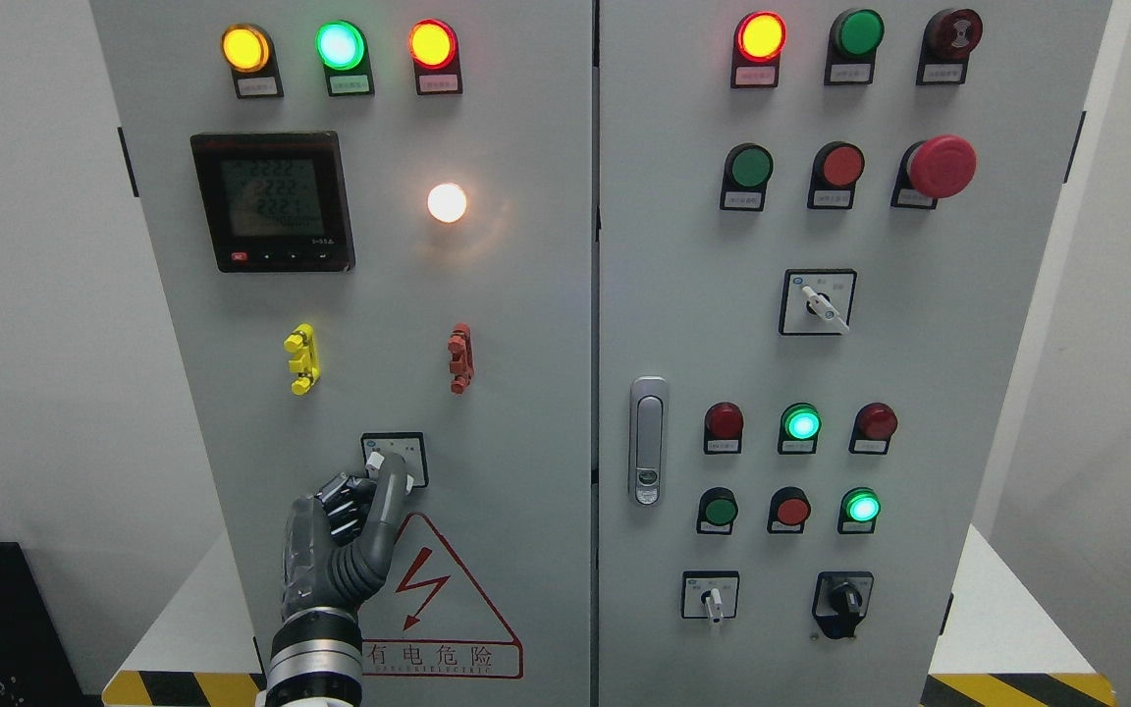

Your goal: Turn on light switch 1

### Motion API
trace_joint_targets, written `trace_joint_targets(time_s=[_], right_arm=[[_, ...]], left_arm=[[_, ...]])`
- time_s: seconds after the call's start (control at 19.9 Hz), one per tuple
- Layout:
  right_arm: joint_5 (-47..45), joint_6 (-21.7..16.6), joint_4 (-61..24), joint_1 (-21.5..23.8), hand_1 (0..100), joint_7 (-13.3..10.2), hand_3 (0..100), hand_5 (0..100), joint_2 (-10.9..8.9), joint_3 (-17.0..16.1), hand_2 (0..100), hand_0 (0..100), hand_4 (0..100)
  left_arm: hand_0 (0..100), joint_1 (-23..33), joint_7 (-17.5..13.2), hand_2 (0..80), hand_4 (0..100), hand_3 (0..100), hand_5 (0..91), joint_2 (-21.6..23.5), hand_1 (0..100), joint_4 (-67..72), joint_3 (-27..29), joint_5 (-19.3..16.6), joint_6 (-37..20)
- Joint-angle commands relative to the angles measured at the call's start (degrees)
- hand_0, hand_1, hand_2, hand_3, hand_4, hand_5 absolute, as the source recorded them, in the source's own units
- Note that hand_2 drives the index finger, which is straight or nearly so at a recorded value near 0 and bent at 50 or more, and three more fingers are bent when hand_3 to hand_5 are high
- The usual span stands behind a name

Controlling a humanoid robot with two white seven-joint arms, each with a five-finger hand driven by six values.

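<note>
Left hand (345, 540) rises from the lower left edge, its wrist cut off below; fingers (391, 491) curled together, tips touching the switch (395, 460) on the left cabinet door (526, 393) above the warning triangle (448, 599); knob partly hidden, its direction unclear; above, a white lamp (447, 202) glows beside the meter (273, 201).

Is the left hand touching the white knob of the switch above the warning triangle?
Touching. In the head view, the left hand has its fingers on the white knob of the switch, with no gap visible.
</note>
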Motion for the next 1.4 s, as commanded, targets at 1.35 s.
trace_joint_targets(time_s=[1.35], right_arm=[[0.0,0.0,0.0,0.0,0,0.0,0,0,0.0,0.0,0,31,0]], left_arm=[[12,16.6,-0.8,61.6,94,95,85.9,1.4,38,-6.5,0.1,0.1,-16.7]])
